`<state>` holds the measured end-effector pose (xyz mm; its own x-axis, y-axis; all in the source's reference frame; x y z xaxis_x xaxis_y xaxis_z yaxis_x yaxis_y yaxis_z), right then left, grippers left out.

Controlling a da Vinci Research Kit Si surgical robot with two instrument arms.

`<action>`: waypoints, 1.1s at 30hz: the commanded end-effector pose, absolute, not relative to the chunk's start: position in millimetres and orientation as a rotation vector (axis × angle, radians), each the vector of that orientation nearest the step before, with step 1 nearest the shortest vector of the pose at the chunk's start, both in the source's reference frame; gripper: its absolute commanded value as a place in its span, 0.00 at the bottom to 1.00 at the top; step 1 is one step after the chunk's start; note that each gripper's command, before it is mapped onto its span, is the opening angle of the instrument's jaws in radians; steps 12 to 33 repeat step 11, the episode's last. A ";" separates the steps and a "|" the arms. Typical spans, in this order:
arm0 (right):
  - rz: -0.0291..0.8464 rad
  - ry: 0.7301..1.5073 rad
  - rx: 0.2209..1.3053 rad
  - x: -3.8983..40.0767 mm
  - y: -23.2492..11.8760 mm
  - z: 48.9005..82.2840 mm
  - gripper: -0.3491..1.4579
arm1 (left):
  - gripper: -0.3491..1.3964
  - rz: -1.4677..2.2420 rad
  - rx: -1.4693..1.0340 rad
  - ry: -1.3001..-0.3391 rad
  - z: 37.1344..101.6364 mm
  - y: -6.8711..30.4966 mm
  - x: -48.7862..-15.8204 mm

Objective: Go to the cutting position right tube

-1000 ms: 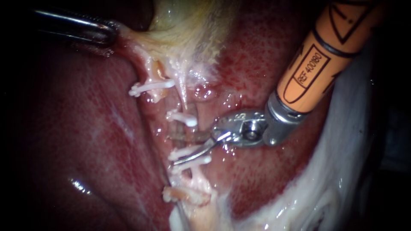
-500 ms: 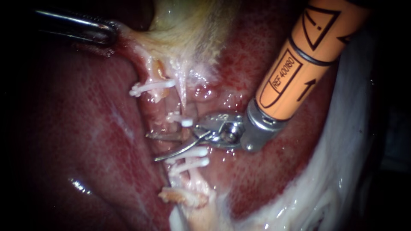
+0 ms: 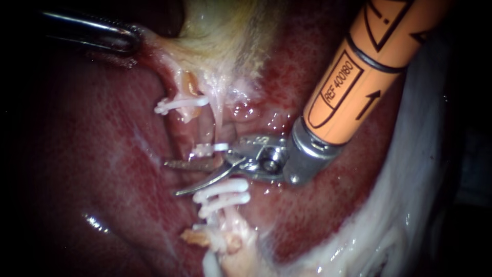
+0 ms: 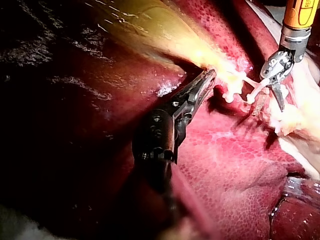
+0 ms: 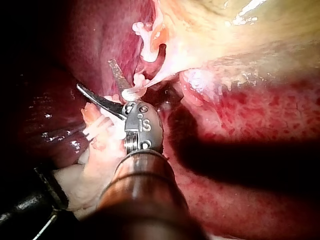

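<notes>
My right hand (image 3: 179,178), the bladed tip of my right instrument, is open. A clear gap shows between its two jaws and nothing is pinched. The tube (image 3: 204,175) crosses that gap, and the jaw tips reach just past its far side. A single clip (image 3: 209,149) sits just beside one jaw and a pair of clips (image 3: 221,194) just beside the other, so the hand straddles the bare stretch between them. The right wrist view (image 5: 95,74) agrees: the jaws are spread to either side of the tube, with the single clip close to the hinge. I cannot tell whether either jaw is touching the tube.

My left hand (image 3: 128,40), well apart from the right one, is closed on the edge of the gallbladder (image 3: 225,31) and holds it taut off the liver (image 3: 102,154).

I judge the approach all but done, since the blades are where a cut would go. What may be left is a small settling, so the tube sits square between the jaws and clear of every clip.
</notes>
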<state>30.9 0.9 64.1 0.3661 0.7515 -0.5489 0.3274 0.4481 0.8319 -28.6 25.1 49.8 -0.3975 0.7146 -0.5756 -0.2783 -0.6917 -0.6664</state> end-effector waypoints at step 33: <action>0.371 1.217 1.141 30.9 0.8 64.5 0.90 | 0.00 2.114 -1.196 -0.636 49.9 25.1 -28.7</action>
